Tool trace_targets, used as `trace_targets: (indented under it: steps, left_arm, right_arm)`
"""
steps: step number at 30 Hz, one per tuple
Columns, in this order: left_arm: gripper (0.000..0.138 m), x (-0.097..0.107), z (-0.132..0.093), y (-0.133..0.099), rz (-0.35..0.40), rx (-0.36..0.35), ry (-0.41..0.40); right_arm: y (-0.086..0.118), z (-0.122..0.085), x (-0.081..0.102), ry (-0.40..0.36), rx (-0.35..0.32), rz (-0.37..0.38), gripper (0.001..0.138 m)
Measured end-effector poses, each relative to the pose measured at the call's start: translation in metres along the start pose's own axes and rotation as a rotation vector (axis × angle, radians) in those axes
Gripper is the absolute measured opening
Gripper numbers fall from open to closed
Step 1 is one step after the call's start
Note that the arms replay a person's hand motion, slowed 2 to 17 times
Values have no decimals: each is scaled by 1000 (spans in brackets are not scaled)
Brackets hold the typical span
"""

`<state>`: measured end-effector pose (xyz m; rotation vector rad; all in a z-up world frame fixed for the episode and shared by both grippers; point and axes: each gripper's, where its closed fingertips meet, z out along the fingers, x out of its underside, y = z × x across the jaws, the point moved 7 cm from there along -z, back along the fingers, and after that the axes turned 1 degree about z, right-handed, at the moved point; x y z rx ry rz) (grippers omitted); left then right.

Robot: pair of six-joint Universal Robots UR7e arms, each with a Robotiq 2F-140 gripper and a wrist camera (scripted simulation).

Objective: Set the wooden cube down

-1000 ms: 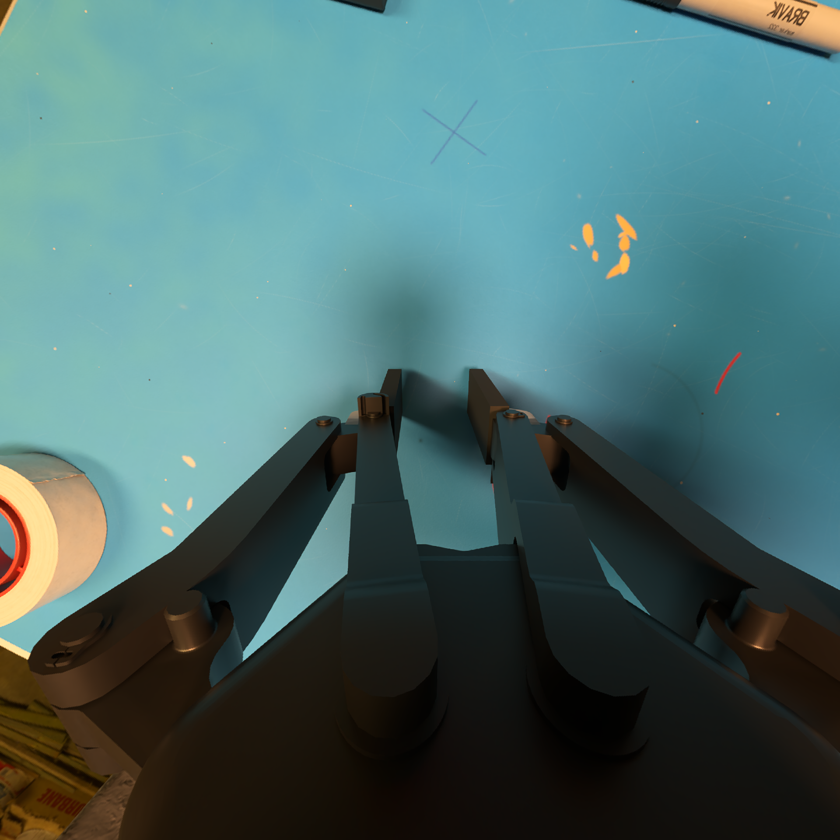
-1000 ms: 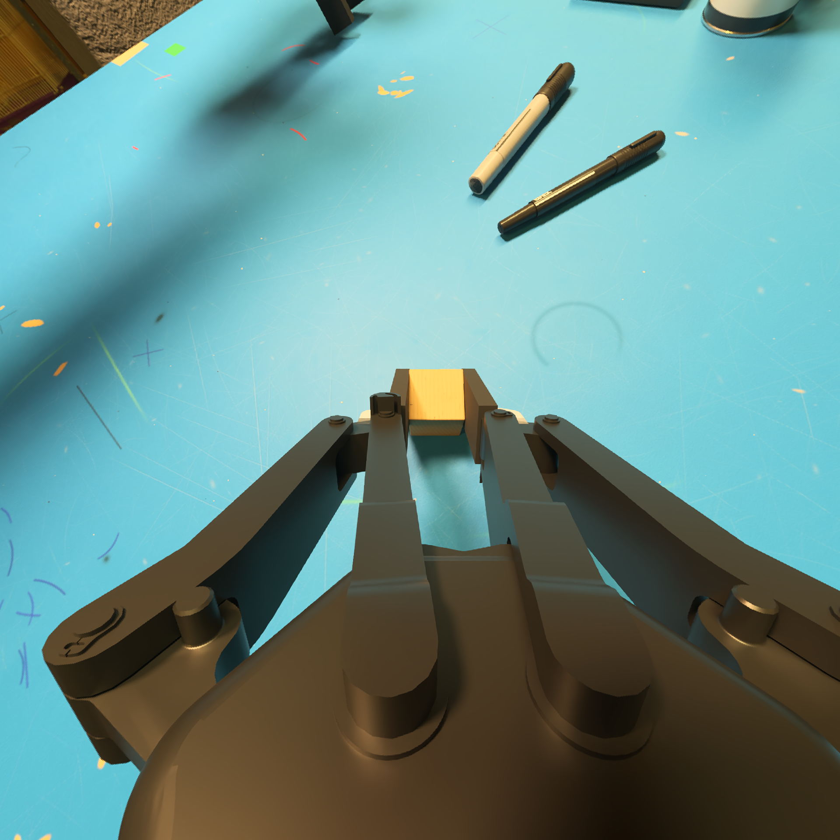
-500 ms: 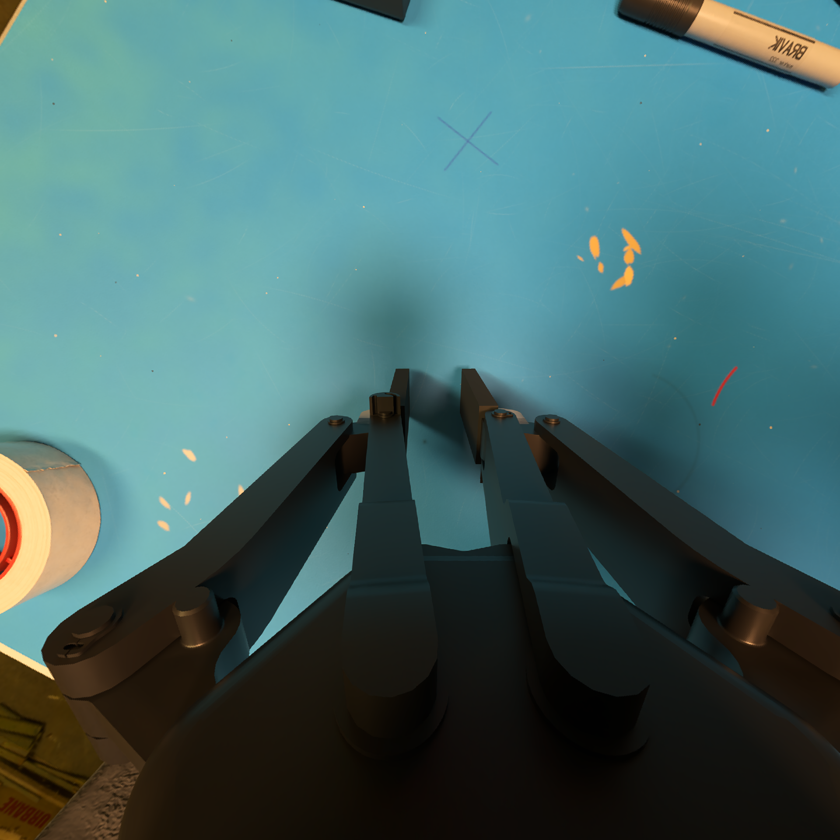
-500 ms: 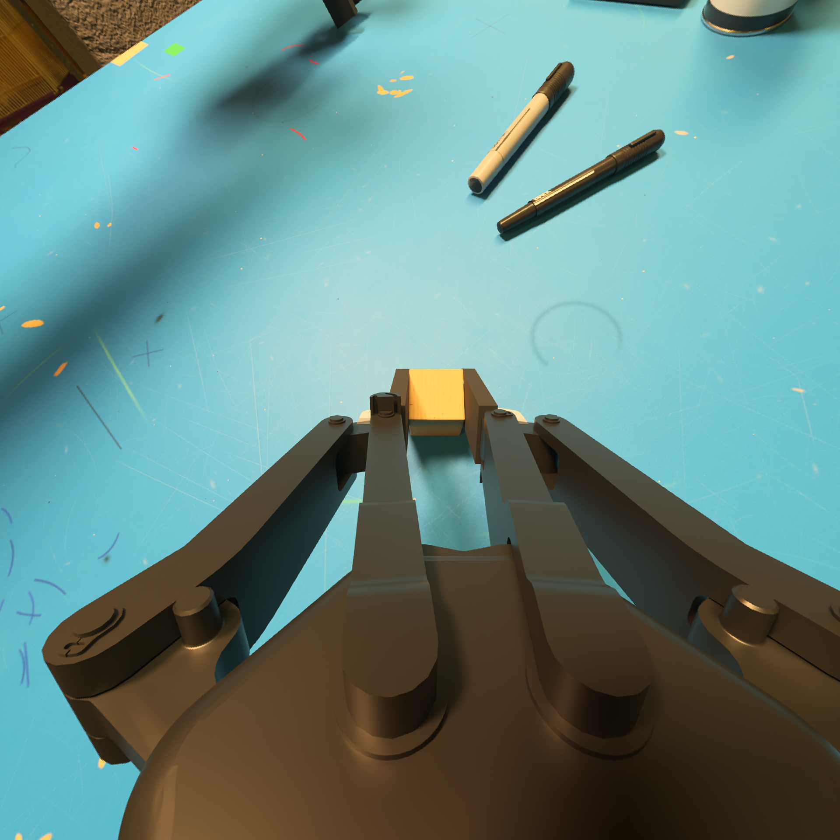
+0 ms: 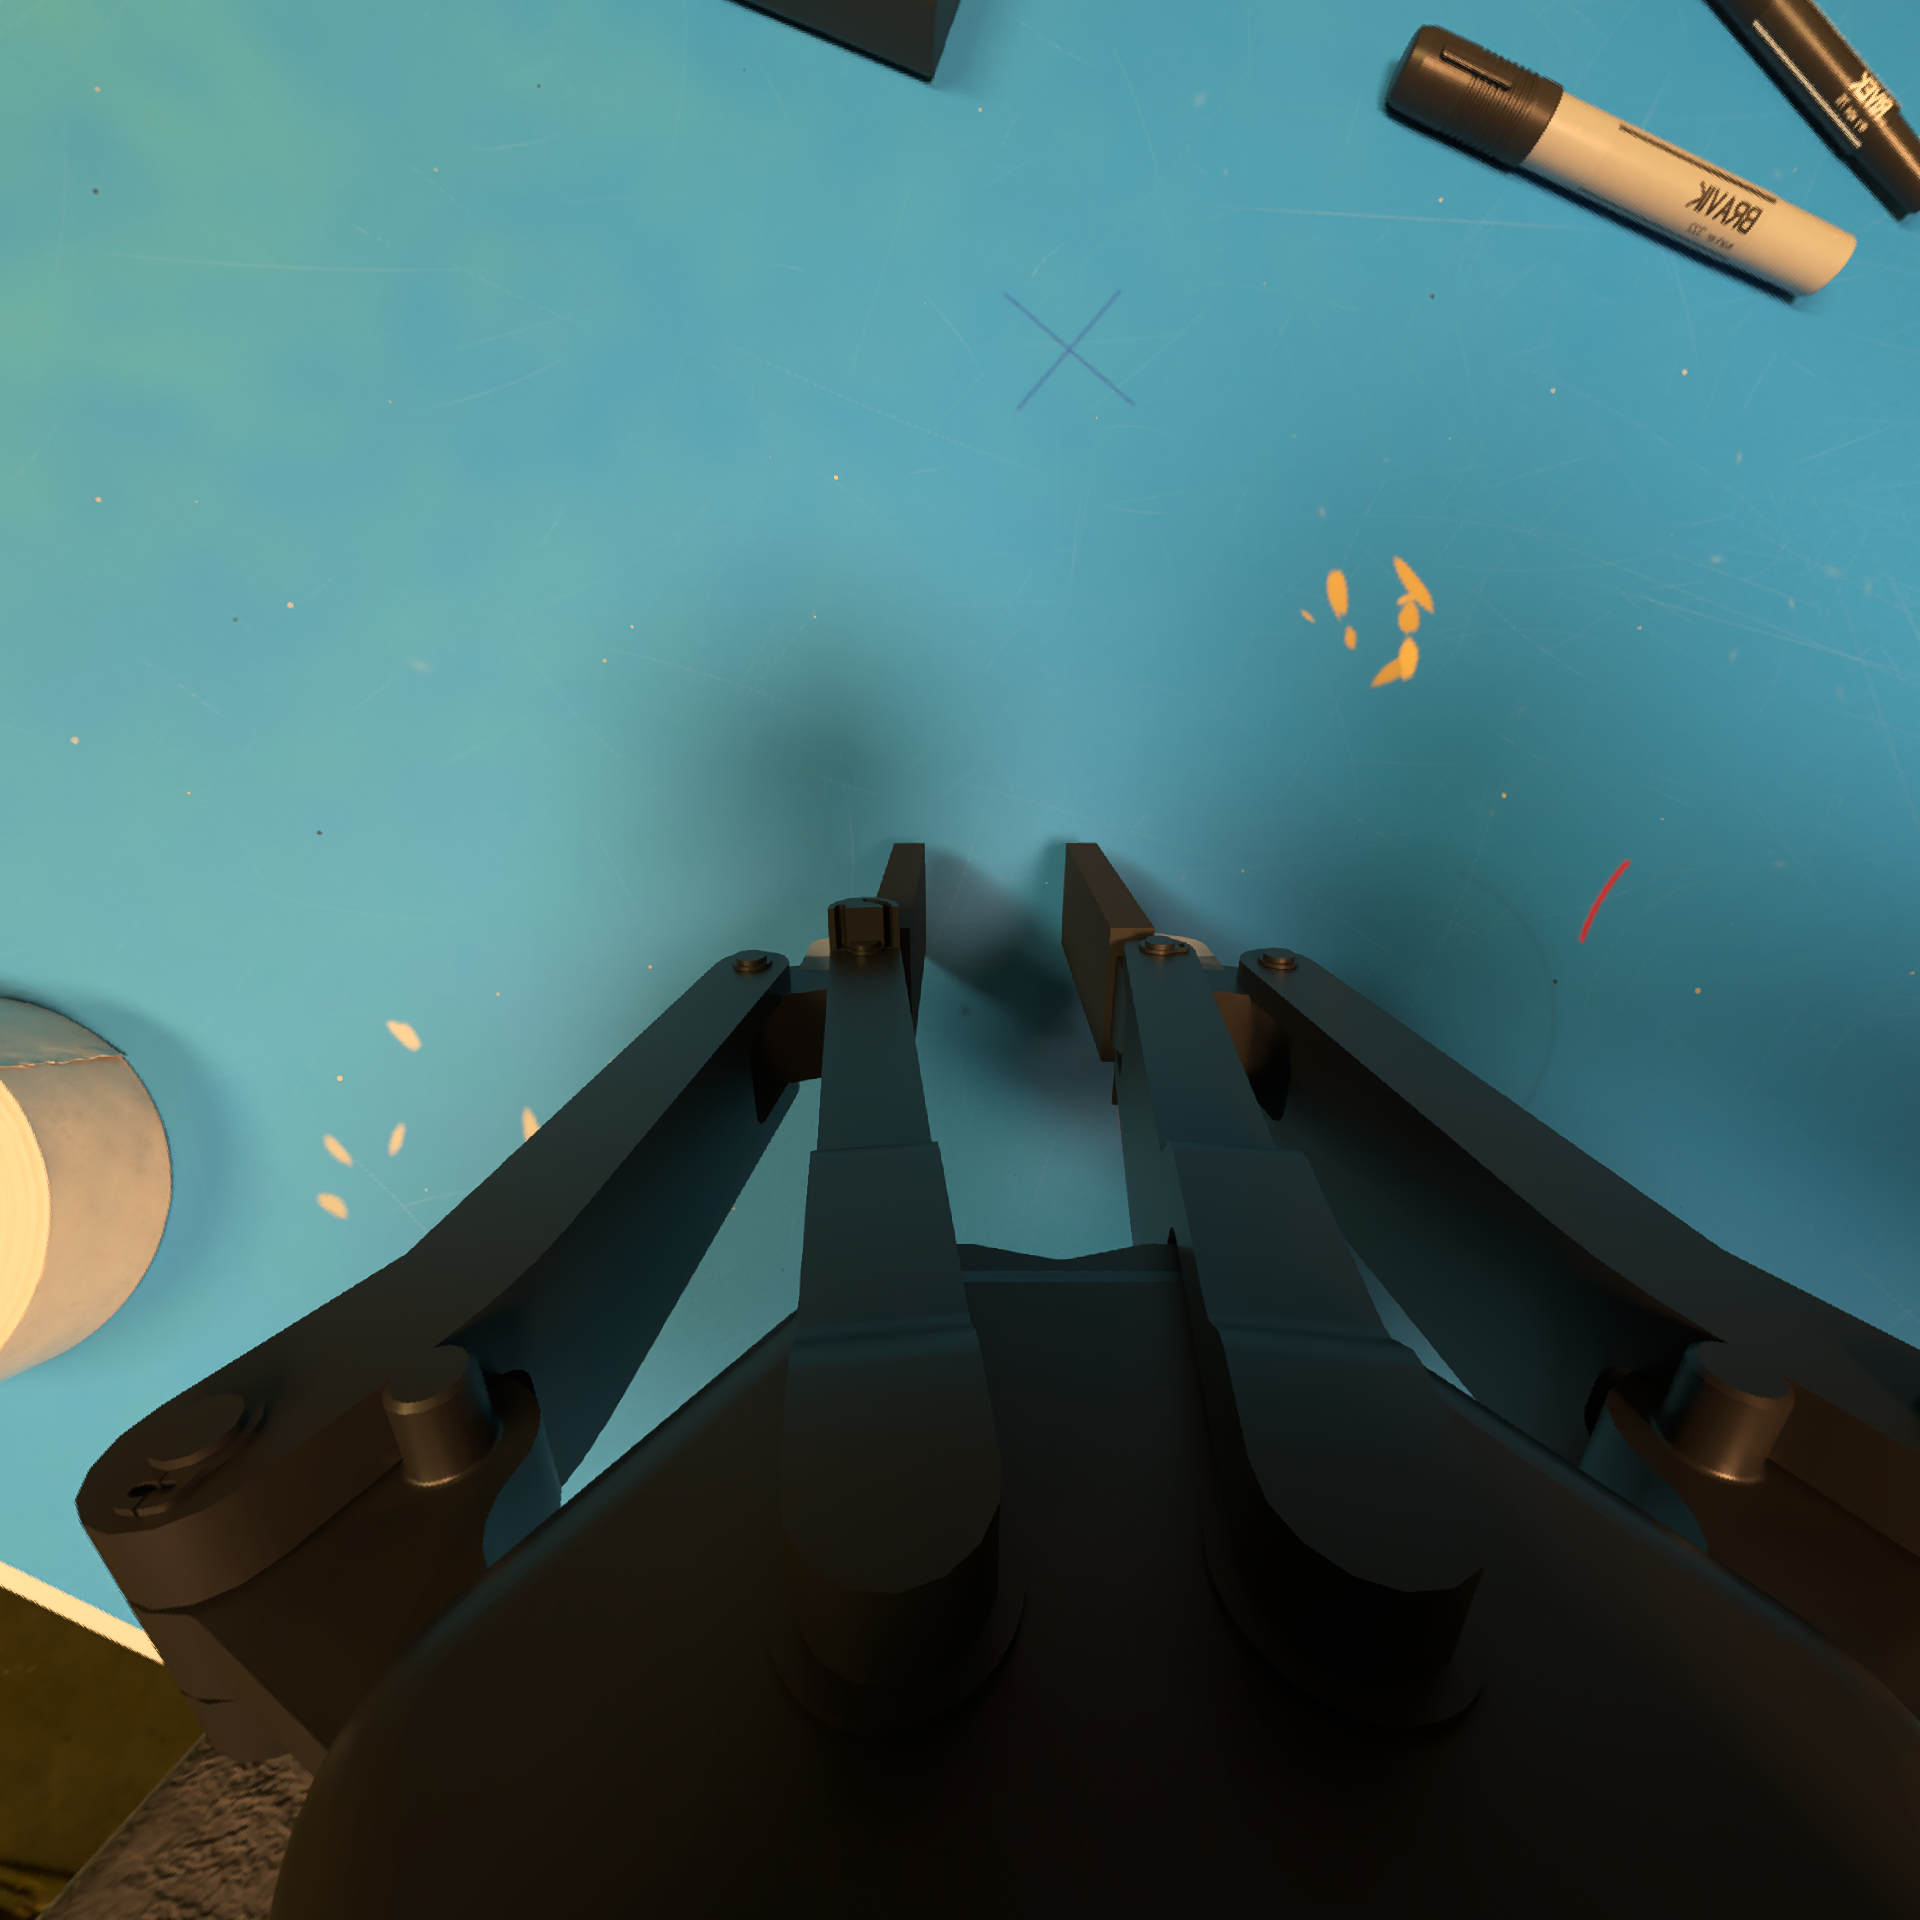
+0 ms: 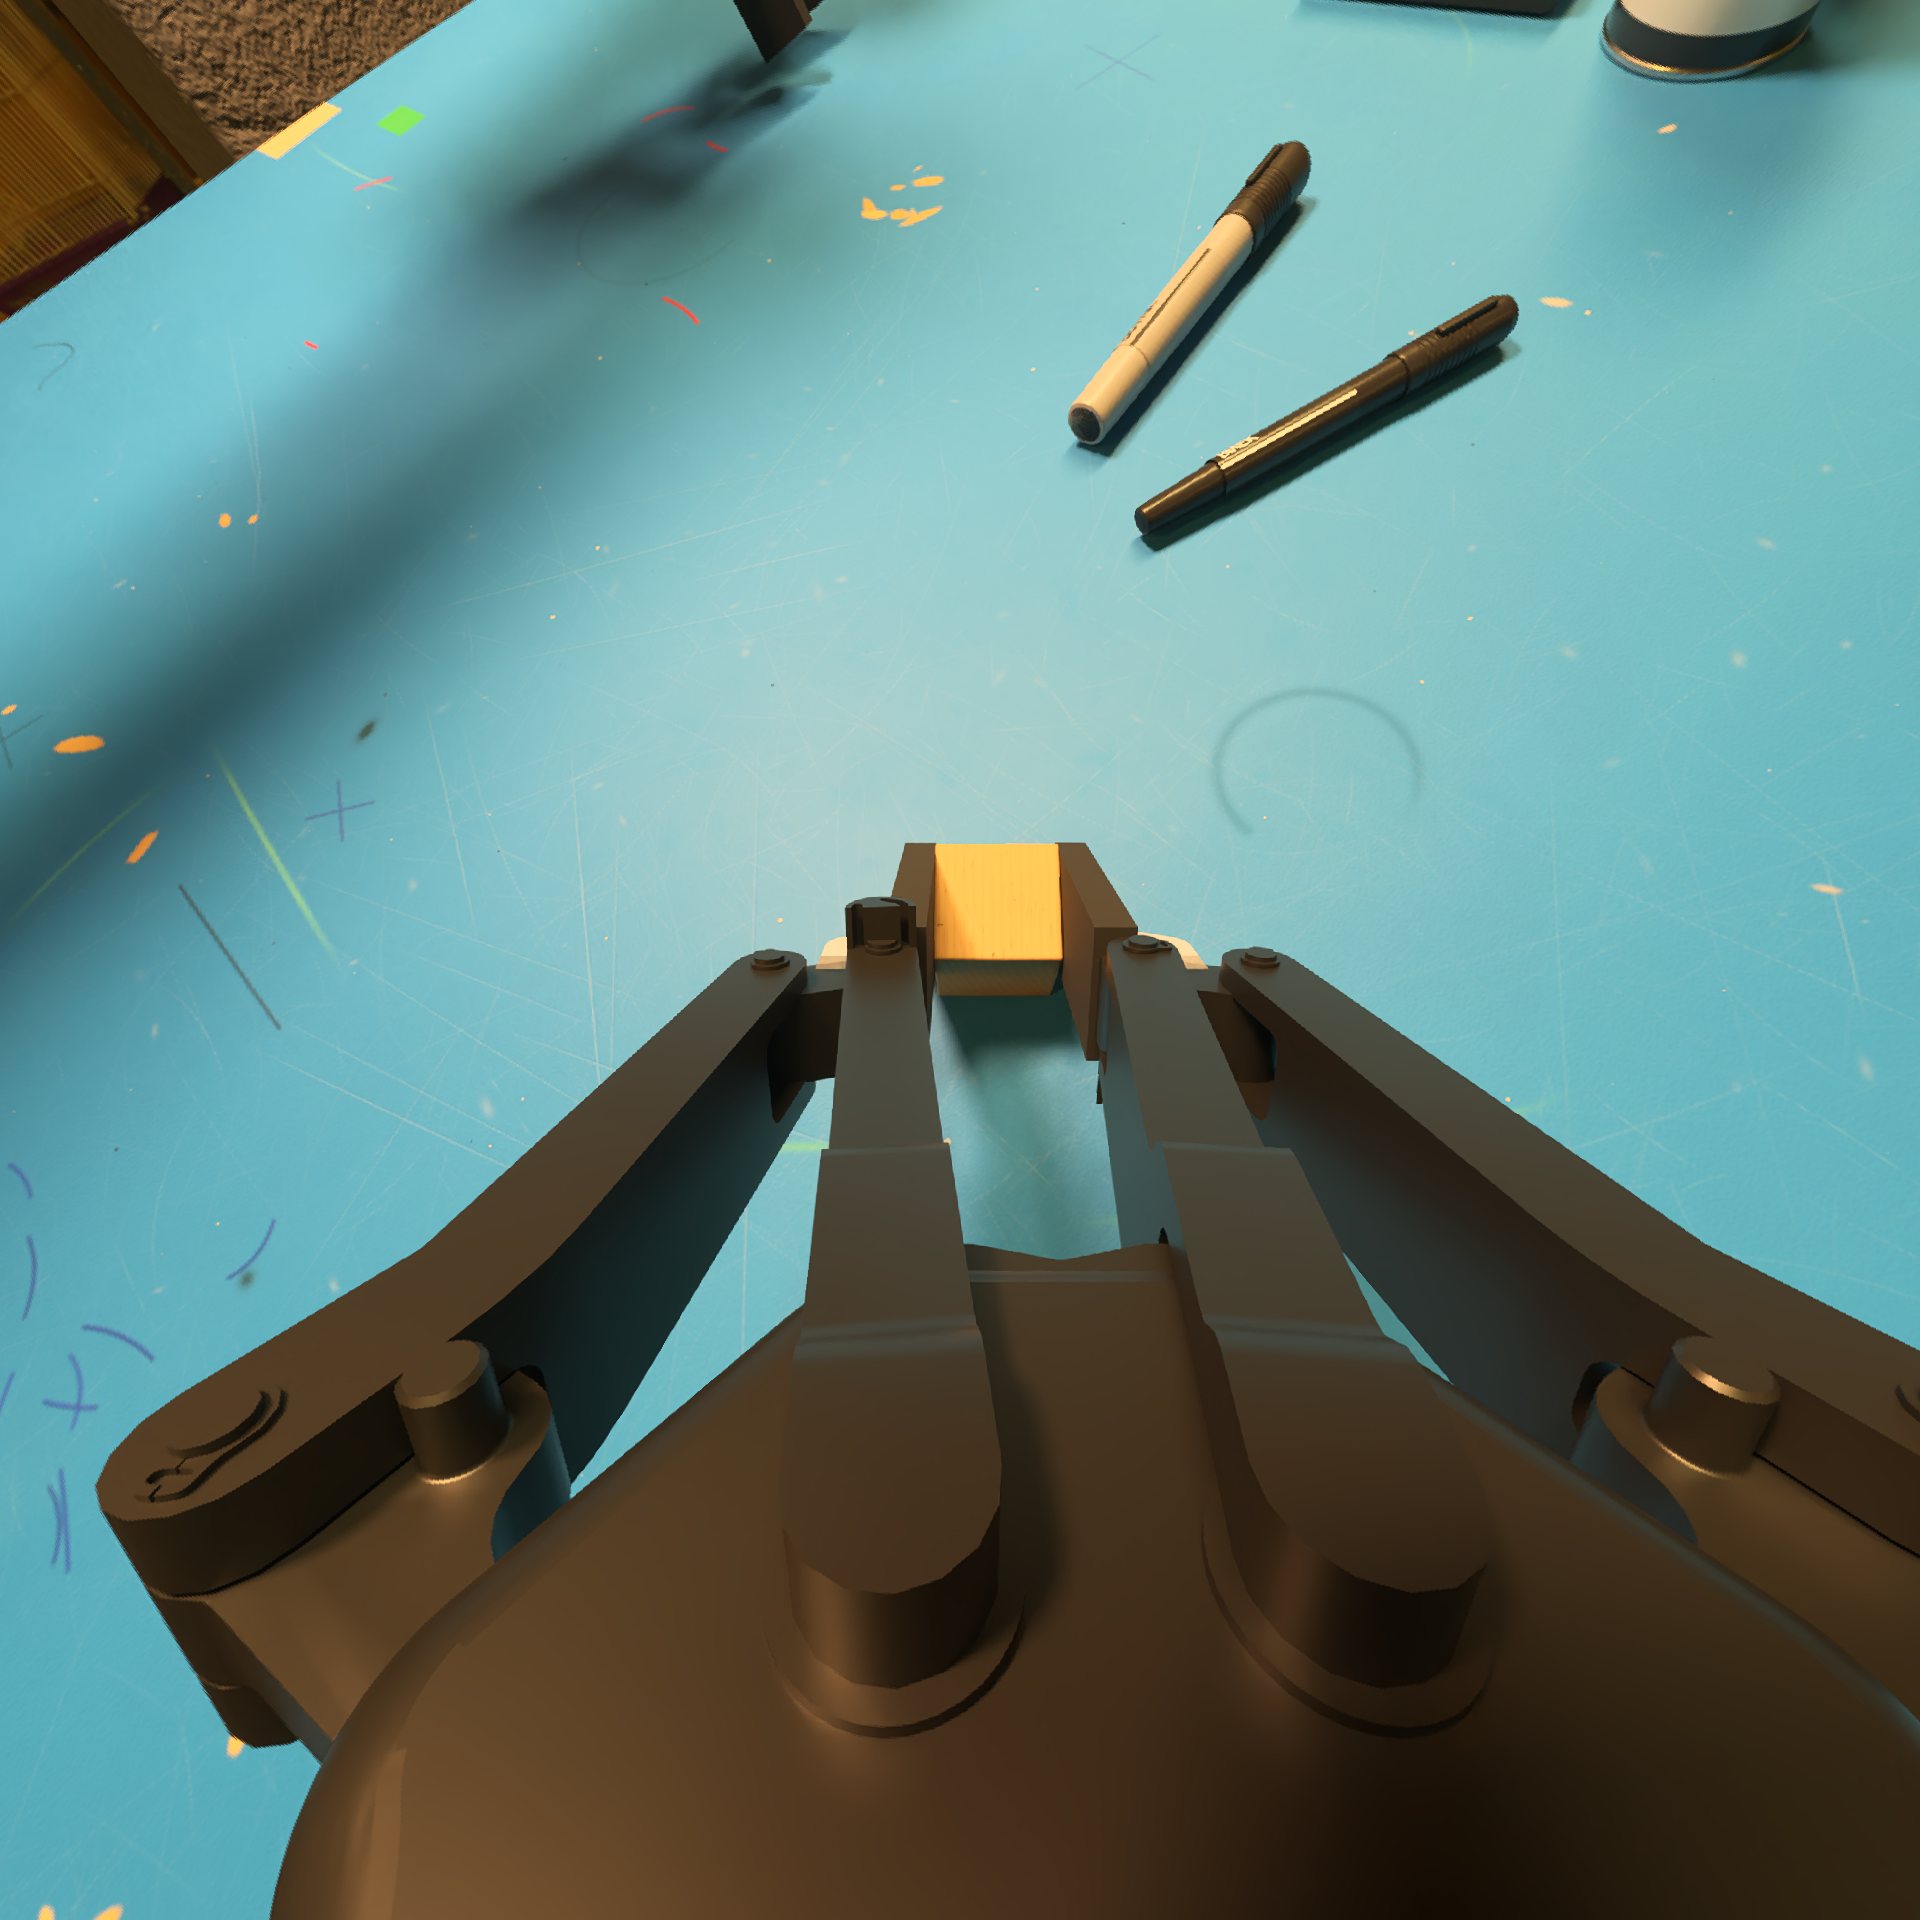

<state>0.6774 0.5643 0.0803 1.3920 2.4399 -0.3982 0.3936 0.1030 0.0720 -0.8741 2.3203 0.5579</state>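
Your right end effector [image 6: 995,904] is clamped on the wooden cube [image 6: 997,902], just above the blue surface [image 6: 623,623], well short of the markers [image 6: 1184,296]. Left end effector [image 5: 992,883] sits apart, empty. Next I'd lower, then release.

The left end effector [image 5: 992,883] has drifted across the worktop [image 5: 623,468]: the white marker [image 5: 1621,156] slid further into view, the tape roll [image 5: 73,1184] further out.
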Motion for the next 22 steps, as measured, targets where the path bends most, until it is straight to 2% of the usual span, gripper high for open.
trace_targets:
  steps: [22]
  left_arm:
    - [35,0,-1,5,-57,39,-10]
  right_arm:
    - [-1,0,0,-4,-5,6,30]
